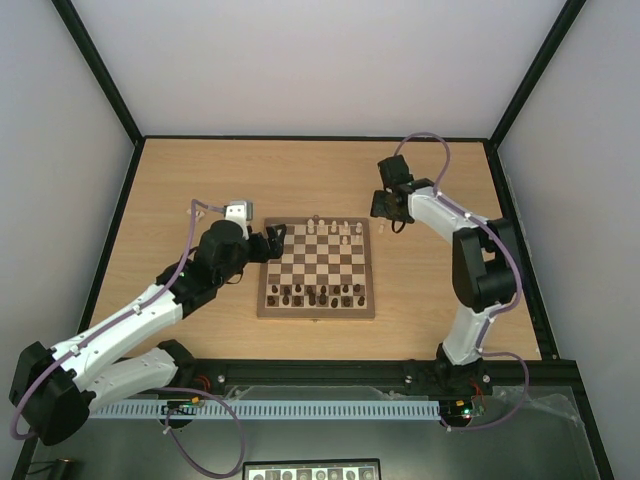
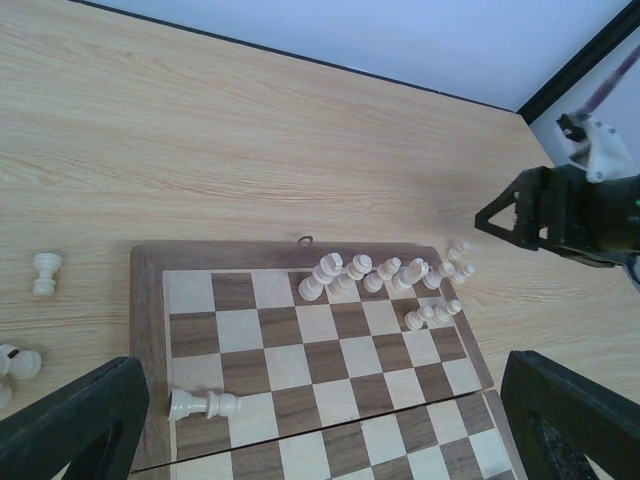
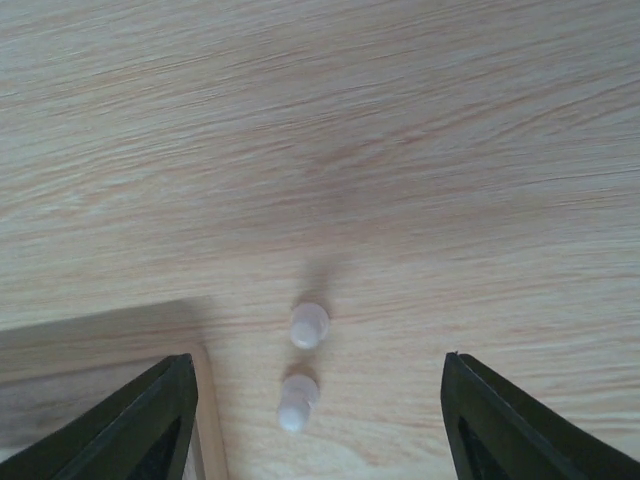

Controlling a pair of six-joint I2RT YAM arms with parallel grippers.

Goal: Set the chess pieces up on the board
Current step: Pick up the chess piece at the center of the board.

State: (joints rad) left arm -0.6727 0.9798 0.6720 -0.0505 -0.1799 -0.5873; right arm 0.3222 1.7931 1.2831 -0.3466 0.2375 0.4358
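Off the board's (image 1: 316,313) far right corner, your right end effector (image 1: 390,215) hangs spread over two pale chess pieces (image 3: 309,325) on the table (image 3: 400,150); your left end effector (image 1: 275,242) is spread wide too.

Top view: we look down from high above the near edge, whole table (image 1: 200,180) and board (image 1: 318,265) in frame. Left wrist: oblique across the board's far half, right claw (image 2: 500,215) at frame's right. Right wrist: very close, straight down on two pale pieces (image 3: 308,326) off the board's far-right corner, which all views share.
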